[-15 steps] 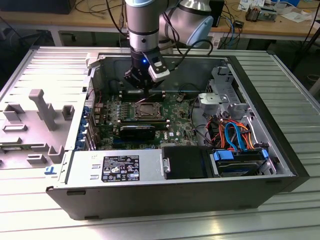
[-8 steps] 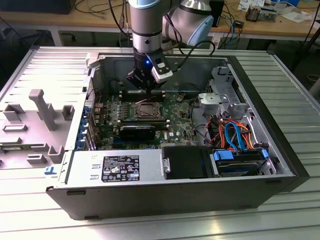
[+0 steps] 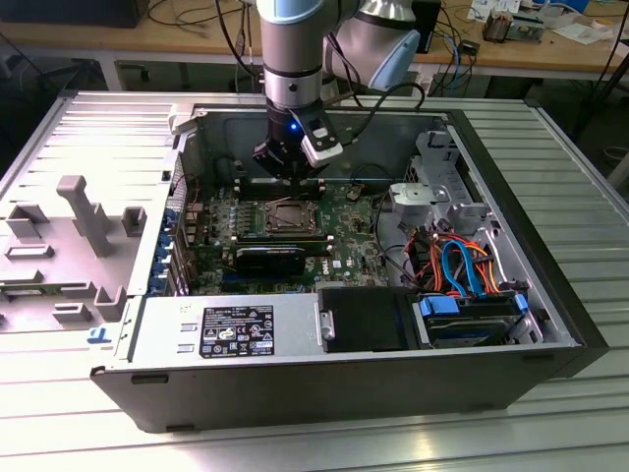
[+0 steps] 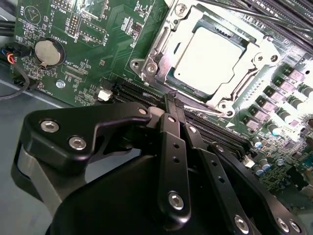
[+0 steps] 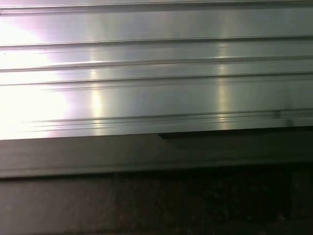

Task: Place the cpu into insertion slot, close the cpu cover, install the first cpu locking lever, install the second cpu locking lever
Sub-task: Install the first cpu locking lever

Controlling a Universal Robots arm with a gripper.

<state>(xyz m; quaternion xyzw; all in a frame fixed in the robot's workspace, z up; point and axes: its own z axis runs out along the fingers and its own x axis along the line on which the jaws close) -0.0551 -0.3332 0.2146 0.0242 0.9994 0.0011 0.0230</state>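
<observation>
The gripper hangs inside the open computer case, its tip just beside the rim of the insertion slot on the green motherboard. In the second wrist view the jaws are pressed together with nothing between them.

The cpu lies flat in the slot, its dull silver top showing through the window of the cpu cover, which appears to be down over it. Relative to the slot, a round coin battery sits well apart across the board, and long black card slots run between the slot and the gripper's body.

Judging from this, the chip is seated and the cover lowered, so the work in hand is likely a locking lever at the slot's edge. To do it well, the closed tip should meet the thin wire lever squarely, push it down and then sideways under its hook, and stay off the chip's top and the nearby capacitors. Whether either lever is already latched cannot be told here.

In the exterior view the gripper stands just behind the slot.
</observation>
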